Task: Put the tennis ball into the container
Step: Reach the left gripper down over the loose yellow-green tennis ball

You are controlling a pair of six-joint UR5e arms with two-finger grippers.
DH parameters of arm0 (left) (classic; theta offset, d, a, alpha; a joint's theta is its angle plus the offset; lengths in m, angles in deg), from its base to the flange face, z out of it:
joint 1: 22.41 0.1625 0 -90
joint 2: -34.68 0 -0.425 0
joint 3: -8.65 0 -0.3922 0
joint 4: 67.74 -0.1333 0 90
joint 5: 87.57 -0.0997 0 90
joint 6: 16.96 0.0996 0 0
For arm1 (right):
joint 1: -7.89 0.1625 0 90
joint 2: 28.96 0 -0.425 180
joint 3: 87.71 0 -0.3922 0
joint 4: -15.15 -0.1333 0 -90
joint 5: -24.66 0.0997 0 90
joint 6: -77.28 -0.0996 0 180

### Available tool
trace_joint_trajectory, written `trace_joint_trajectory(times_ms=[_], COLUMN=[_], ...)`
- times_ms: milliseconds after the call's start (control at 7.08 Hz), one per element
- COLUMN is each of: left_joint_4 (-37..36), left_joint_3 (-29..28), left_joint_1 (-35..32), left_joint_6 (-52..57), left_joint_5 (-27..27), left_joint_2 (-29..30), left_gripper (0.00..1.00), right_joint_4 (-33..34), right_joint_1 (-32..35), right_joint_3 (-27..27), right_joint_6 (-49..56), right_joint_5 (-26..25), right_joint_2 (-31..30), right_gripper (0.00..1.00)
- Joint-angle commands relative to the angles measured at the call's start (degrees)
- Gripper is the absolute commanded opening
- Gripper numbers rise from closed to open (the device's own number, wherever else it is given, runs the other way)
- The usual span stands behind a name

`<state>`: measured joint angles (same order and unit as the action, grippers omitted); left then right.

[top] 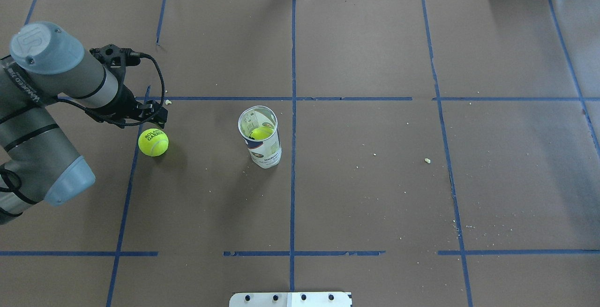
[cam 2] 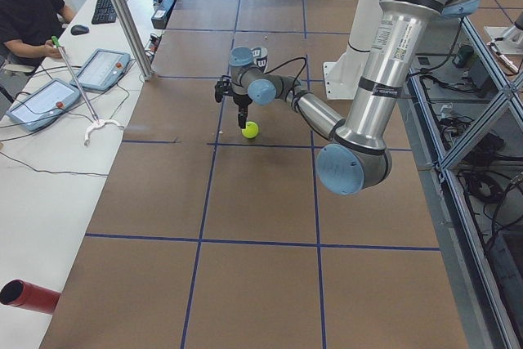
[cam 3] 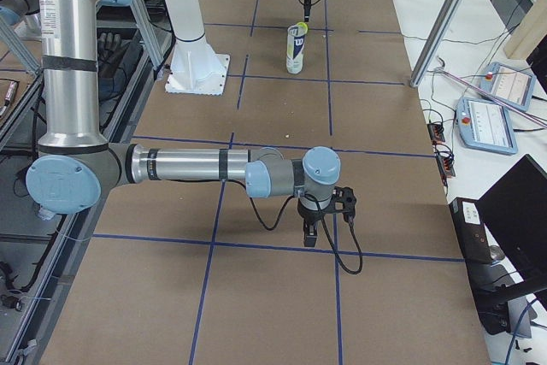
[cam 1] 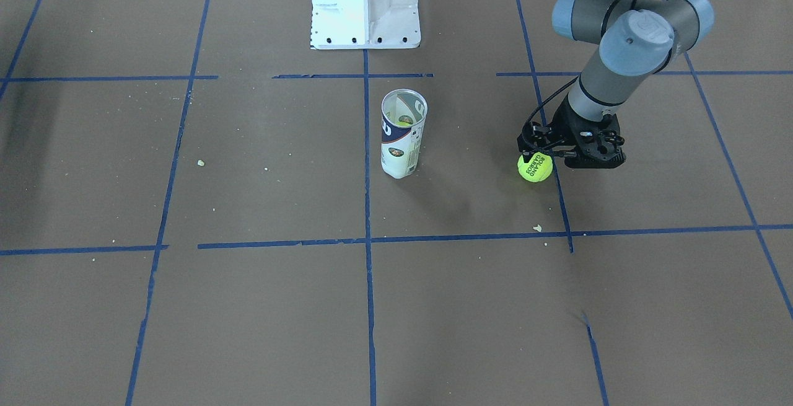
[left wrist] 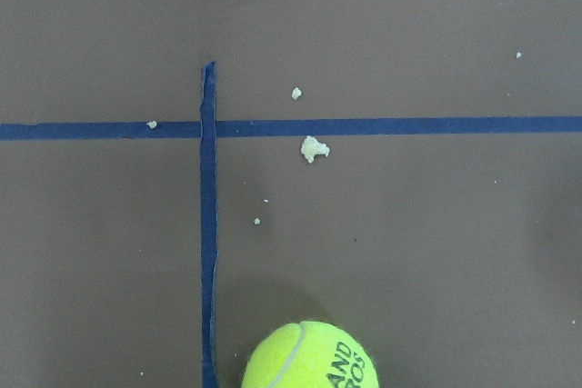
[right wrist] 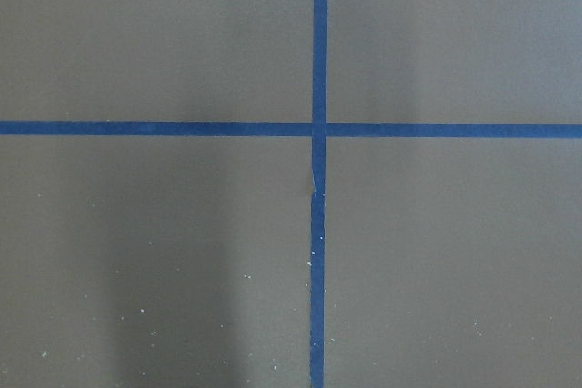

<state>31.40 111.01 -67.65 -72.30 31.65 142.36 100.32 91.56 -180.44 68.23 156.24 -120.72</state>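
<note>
Well left of clear plastic tube container (top: 263,150), fuzzy yellow-green tennis ball (top: 153,142) sits just beside left gripper (top: 158,118), which is open.

White pedestal base (cam 1: 364,6), perhaps crumbs (cam 1: 537,228)

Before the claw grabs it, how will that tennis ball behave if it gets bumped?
It would probably roll: the tennis ball is round and appears to rest loose on the flat table, just by the left claw. Its fuzzy felt should grip well, so slipping seems unlikely.
</note>
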Motion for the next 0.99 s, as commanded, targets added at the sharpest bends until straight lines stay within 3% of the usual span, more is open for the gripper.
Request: trace_joint_trajectory(times_ms=[0, 847], left_joint_4=[3.41, 7.56], left_joint_3=[-2.32, -5.68], left_joint_1=[0.59, 2.79], left_joint_6=[-1.70, -3.64], left_joint_5=[-0.39, 0.05], left_joint_2=[-0.37, -0.81], left_gripper=[1.00, 1.00], right_joint_4=[0.00, 0.00], right_joint_1=[0.00, 0.00], right_joint_3=[0.00, 0.00], right_joint_6=[0.00, 0.00], right_joint_5=[0.00, 0.00], right_joint_2=[0.00, 0.00], right_gripper=[1.00, 1.00])
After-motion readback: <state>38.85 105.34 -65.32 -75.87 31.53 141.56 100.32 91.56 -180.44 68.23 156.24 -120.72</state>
